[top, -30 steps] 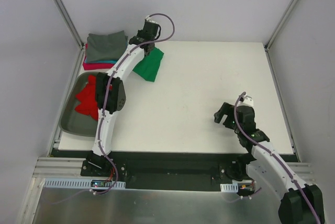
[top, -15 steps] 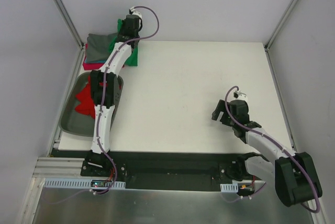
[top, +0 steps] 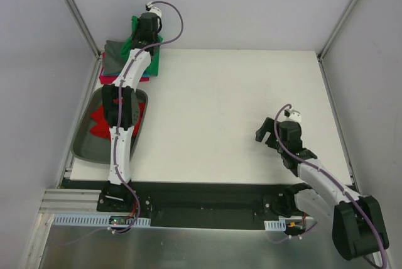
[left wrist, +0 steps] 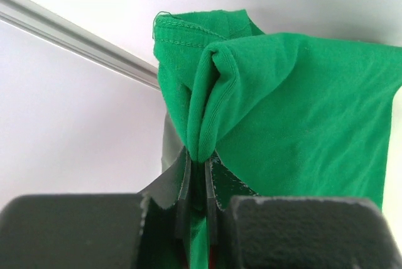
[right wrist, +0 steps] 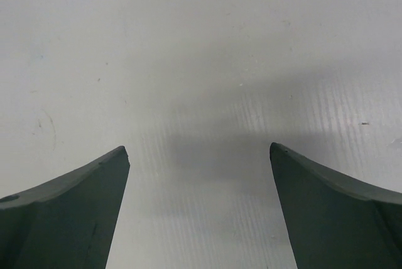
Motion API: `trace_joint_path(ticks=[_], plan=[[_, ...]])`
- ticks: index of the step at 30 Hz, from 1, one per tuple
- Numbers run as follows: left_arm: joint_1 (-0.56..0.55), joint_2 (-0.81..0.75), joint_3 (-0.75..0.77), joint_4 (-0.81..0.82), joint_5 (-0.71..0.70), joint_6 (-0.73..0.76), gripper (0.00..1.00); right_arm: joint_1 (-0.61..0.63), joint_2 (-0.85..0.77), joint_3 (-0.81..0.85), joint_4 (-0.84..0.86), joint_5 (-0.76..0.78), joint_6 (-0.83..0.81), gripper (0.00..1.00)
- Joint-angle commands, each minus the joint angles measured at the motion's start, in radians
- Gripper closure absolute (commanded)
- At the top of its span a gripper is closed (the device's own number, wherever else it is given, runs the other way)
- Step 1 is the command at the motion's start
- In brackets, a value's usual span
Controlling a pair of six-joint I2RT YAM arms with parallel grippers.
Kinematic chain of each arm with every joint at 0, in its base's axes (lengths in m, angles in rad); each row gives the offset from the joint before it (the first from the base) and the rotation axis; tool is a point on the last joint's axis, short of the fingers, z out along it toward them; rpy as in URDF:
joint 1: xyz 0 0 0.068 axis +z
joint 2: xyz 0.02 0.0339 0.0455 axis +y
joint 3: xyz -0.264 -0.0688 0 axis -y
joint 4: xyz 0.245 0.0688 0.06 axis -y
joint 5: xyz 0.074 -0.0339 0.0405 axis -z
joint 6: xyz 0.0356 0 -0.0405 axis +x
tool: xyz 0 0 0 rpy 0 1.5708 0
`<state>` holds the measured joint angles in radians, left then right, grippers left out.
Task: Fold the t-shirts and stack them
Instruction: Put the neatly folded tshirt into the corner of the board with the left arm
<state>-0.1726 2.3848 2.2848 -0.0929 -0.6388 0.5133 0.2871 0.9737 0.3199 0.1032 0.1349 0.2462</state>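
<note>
Our left gripper (left wrist: 196, 161) pinches a fold of the bright green cloth t-shirt (left wrist: 295, 112), dangling it over the grey-topped folded stack (top: 115, 55) just beneath, far-left; our right gripper (right wrist: 200, 156) gapes empty, well apart

Light is bright, even and diffuse, seemingly from above. The white surface (top: 239, 112) shows no glare, only faint, soft-edged shadows. The overhead view is sharp right across the surface, with little bending at its edges. In the right wrist view a soft grey shadow lies on the surface between the dark fingers (right wrist: 69, 219) of the right tool (right wrist: 198, 149). In the left wrist view the green t-shirt (left wrist: 289, 105) is crisp, stitching visible, while the body of the left tool (left wrist: 198, 162) nearest the lens is blurred.
</note>
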Motion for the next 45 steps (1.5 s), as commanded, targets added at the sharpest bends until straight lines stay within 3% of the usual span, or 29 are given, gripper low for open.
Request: trace_joint_path(ticks=[1,13,27,31,34,36,38,39,43,45], plan=[[0.028,-0.137,-0.002,0.088,0.005,0.027,1.00,-0.005,-0.130,-0.042,0.030,0.061,0.011,0.04],[0.087,-0.193,-0.068,0.128,0.070,0.002,1.00,-0.005,-0.386,-0.127,0.015,0.143,0.030,0.04],[0.125,-0.084,-0.090,0.229,0.085,0.041,1.00,-0.006,-0.357,-0.102,-0.023,0.150,0.034,0.04],[0.128,-0.050,-0.058,0.251,0.035,0.028,0.96,-0.005,-0.360,-0.101,-0.025,0.157,0.044,0.04],[0.131,-0.029,-0.036,0.259,-0.033,0.010,0.84,-0.005,-0.357,-0.099,-0.028,0.161,0.048,0.04],[0.136,-0.024,-0.038,0.257,-0.051,-0.002,0.67,-0.005,-0.357,-0.101,-0.028,0.158,0.050,0.04],[0.134,-0.033,-0.044,0.259,-0.055,0.002,0.33,-0.005,-0.363,-0.096,-0.037,0.146,0.051,0.04],[0.136,-0.039,-0.047,0.254,-0.056,-0.005,0.22,-0.005,-0.366,-0.094,-0.043,0.140,0.053,0.04],[0.136,-0.088,-0.076,0.246,-0.053,-0.028,0.04,-0.006,-0.395,-0.093,-0.069,0.137,0.059,0.04],[0.133,-0.117,-0.097,0.240,-0.048,-0.053,0.01,-0.006,-0.418,-0.093,-0.086,0.129,0.062,0.04]])
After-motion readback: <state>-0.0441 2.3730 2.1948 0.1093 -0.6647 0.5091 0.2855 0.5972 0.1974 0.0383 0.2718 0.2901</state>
